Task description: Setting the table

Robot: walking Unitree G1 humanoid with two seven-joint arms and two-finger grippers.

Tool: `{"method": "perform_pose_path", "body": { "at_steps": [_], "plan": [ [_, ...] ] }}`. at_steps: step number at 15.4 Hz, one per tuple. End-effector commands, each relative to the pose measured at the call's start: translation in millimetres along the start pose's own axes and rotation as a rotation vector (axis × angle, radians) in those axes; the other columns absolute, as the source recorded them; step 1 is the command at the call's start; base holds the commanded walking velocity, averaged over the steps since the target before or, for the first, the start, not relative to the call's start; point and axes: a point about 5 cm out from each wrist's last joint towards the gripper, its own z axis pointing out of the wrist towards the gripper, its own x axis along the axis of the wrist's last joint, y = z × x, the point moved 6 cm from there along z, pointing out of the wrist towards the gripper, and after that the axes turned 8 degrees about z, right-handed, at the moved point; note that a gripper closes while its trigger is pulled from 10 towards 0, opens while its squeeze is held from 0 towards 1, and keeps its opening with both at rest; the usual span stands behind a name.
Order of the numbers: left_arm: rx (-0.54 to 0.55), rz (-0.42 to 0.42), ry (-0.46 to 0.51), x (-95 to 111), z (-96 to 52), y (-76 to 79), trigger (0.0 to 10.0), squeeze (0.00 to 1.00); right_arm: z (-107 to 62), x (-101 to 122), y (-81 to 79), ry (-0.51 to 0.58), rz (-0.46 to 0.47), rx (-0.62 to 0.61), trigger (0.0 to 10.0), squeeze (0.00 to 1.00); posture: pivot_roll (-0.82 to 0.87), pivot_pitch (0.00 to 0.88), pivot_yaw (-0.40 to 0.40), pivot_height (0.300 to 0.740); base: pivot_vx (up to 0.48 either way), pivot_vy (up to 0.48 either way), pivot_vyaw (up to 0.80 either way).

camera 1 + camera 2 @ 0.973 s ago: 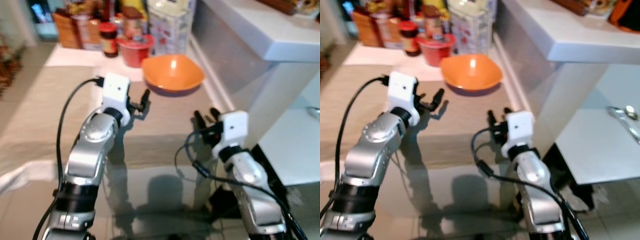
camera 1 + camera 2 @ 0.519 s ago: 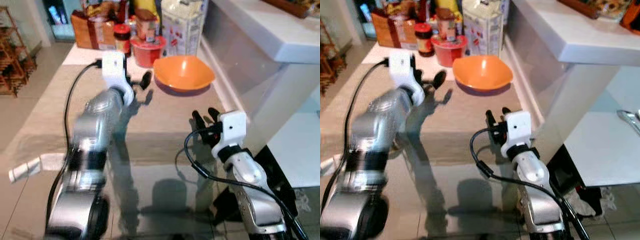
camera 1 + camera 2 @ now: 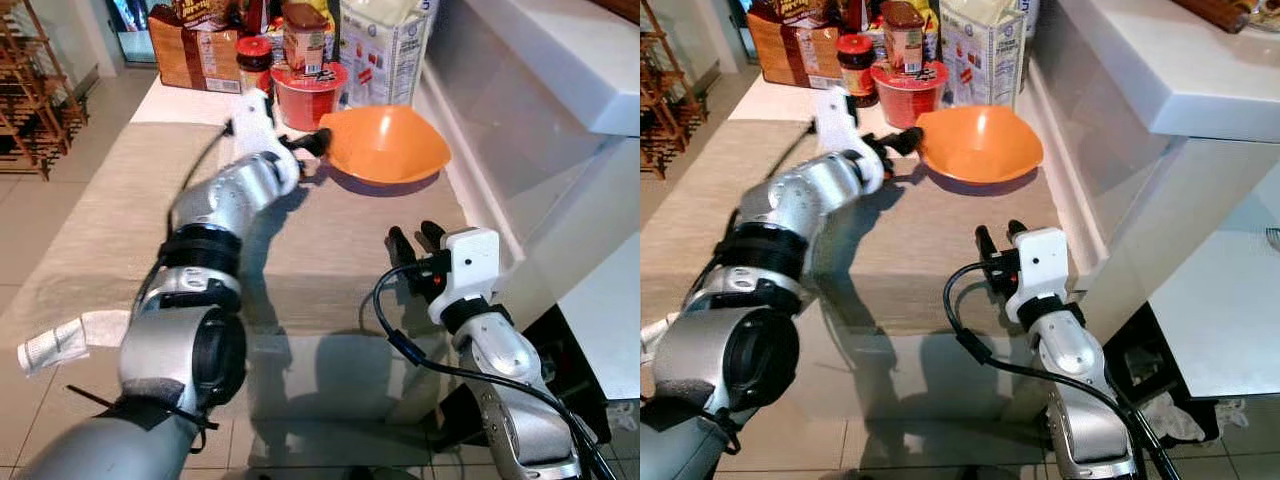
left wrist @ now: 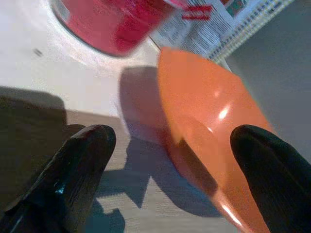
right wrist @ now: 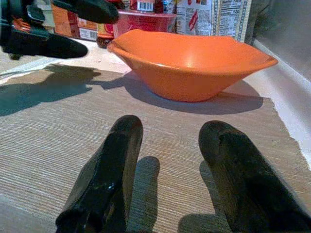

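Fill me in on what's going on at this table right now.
The robot is setting the table and is going for the orange bowl. Its left gripper is stretched out to the bowl's near-left rim, jaws open on either side of the edge but not yet shut on it. The right gripper hovers open above the beige table runner, short of the bowl. A red tub, jars and a carton stand behind the bowl.

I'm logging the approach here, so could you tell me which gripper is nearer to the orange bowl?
Left. The left gripper is at the orange bowl's rim, fingers open on either side of its edge. The right gripper hovers open over the table runner, well short of the bowl.
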Motion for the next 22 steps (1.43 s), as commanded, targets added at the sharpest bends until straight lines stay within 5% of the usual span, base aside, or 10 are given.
{"method": "perform_pose_path", "body": {
  "at_steps": [1, 6, 16, 17, 22],
  "plan": [
    [-0.022, -0.02, 0.0, 3.5, 2.8, 11.0, 10.0, 0.0, -2.8, 4.9, 2.8, 0.012, -0.006, -0.016, 10.0, 0.0, -0.12, 0.017, -0.012, 0.736, 0.0, 0.0, 0.0],
    [-0.066, -0.014, -0.056, -10.4, 11.1, 29.5, 10.0, 0.0, -4.0, 5.0, 3.0, 0.008, -0.004, -0.027, 10.0, 0.0, -0.13, 0.016, -0.002, 0.736, 0.0, 0.0, 0.0],
    [-0.066, 0.049, -0.092, -24.4, 16.5, 36.7, 10.0, 0.0, -6.5, 1.5, -0.4, -0.001, 0.004, -0.027, 10.0, 0.0, -0.13, 0.0, 0.018, 0.736, 0.0, 0.0, 0.0],
    [-0.068, 0.057, -0.085, -24.8, 17.3, 38.4, 0.0, 0.0, -6.4, 1.2, -0.7, -0.002, 0.004, -0.026, 10.0, 0.0, -0.13, 0.0, 0.018, 0.736, 0.0, 0.0, 0.0],
    [-0.076, 0.052, -0.079, -27.3, 18.8, 42.7, 0.0, 0.0, -6.5, 0.4, -1.3, -0.007, 0.005, -0.025, 10.0, 0.0, -0.13, 0.0, 0.019, 0.736, 0.0, 0.0, 0.0]
  ]
}}
